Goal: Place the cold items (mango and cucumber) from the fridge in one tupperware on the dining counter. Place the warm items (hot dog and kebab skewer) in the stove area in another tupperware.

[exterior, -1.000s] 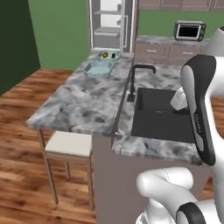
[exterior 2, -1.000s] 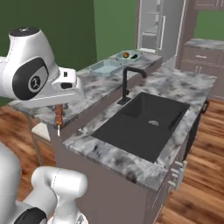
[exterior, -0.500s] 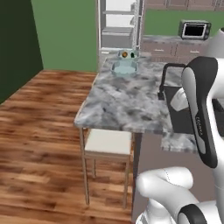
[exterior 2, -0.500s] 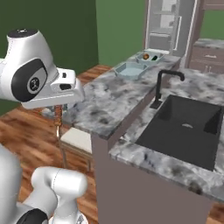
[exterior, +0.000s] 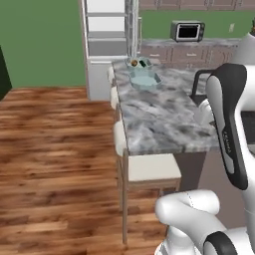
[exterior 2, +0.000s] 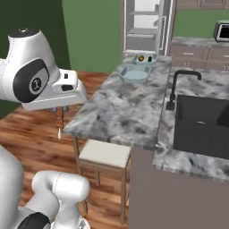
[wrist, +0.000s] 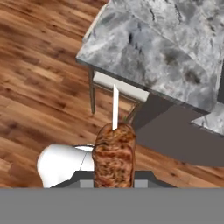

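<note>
Hand view shows the gripper (wrist: 113, 177) clamped on the kebab skewer (wrist: 114, 153) at its meat, likely light and stiff, safer there than on the thin stick.

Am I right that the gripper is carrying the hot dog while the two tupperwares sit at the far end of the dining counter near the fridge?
Not quite: the gripper holds the kebab skewer, browned meat on a pale stick, as the hand view shows. The tupperwares do sit at the dining counter's far end near the fridge.
</note>
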Controlling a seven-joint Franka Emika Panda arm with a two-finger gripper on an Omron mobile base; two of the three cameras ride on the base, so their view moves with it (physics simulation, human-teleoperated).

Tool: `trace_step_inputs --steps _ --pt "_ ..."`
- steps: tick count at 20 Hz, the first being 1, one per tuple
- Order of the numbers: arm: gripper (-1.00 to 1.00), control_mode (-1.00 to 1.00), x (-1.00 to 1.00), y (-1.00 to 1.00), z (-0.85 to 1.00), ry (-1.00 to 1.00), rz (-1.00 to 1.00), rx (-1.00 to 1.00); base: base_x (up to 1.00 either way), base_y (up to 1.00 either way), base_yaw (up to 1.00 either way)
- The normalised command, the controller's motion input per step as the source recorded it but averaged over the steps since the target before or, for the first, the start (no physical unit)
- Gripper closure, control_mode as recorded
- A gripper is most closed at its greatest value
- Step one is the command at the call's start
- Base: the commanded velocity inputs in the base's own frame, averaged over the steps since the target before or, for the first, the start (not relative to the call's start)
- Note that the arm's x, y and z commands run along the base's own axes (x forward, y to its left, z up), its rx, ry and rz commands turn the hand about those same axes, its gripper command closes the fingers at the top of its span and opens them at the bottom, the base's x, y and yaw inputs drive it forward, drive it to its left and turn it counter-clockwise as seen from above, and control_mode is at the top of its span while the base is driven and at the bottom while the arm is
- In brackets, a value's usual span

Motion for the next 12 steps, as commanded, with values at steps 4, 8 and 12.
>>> trace_step_inputs --steps 4,8,12 --pt "1.0 1.0 0.0 0.0 0.0 0.0 0.0 0.0 0.25 1.0 -0.4" --pt "1.0 1.0 0.0 0.0 0.0 0.0 0.0 0.0 0.26 1.0 -0.4" --pt "1.0 1.0 0.0 0.0 0.0 0.0 0.0 0.0 0.33 1.0 -0.43"
